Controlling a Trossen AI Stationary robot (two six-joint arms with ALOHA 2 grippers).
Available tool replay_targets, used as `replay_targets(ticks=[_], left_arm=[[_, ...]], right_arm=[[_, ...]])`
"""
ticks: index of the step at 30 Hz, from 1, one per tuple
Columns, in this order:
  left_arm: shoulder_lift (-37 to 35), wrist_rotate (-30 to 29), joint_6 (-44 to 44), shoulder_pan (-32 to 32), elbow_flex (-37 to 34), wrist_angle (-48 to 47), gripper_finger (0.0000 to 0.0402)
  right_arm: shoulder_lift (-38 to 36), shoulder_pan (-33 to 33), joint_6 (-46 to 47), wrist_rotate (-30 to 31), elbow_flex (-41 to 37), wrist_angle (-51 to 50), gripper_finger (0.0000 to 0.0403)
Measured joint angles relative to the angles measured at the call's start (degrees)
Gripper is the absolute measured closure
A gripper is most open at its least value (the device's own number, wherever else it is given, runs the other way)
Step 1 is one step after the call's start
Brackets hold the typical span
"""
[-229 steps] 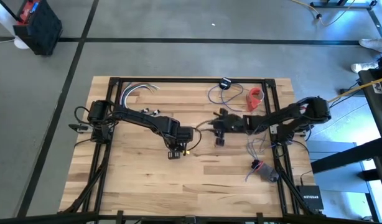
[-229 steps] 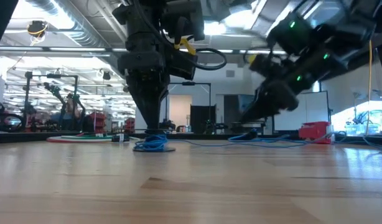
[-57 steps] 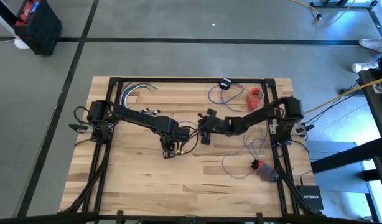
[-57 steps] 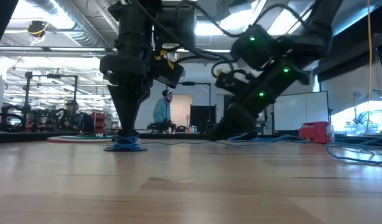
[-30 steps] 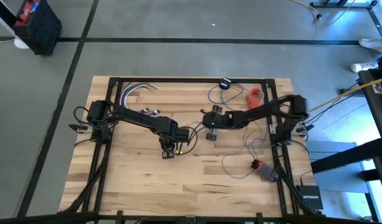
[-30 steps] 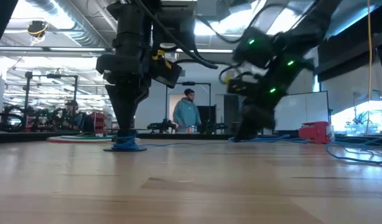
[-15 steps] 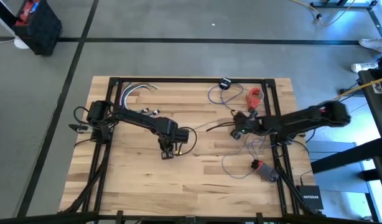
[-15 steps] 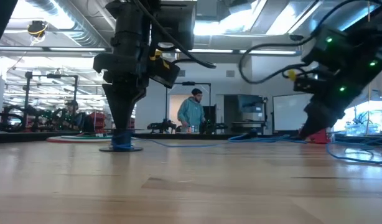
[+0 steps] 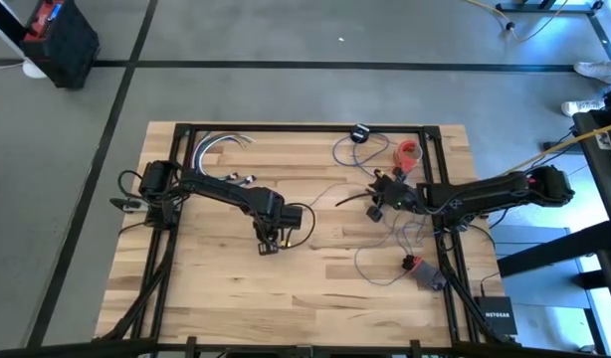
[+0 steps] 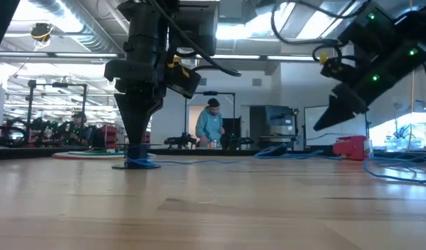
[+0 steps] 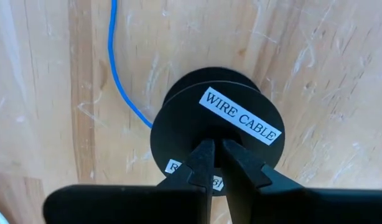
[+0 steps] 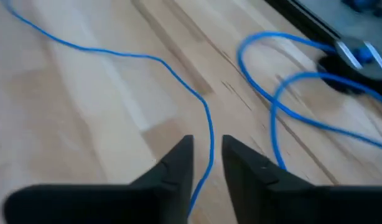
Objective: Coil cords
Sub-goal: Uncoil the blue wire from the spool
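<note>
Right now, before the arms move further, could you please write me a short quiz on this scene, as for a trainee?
1. True or false: the left tool is closed on the black spool labelled WIRE CABLE.
2. In the right wrist view, where does the blue cord run? A) between the fingers of the right tool; B) around a cup; C) over the other arm.
3. Fill in: in the low view, the right tool hangs ___ the table.

Key: 1 true; 2 A; 3 above.
</note>
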Motion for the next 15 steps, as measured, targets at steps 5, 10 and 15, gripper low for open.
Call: replay_targets(ticks=[5, 10, 15], left_arm=[[0.0, 0.0, 0.2, 0.0, 0.0, 0.2, 0.038], [0.0, 0.0, 0.4, 0.0, 0.0, 0.5, 0.038], [0.0, 0.0, 0.8, 0.0, 0.0, 0.5, 0.038]], right_arm=[[0.0, 0.0, -3.5, -7.4, 1.7, 4.8, 0.0254], [2.2, 0.0, -11.7, -14.8, 1.8, 20.0, 0.0215], [9.2, 0.0, -18.9, -15.5, 2.8, 32.4, 0.0209]])
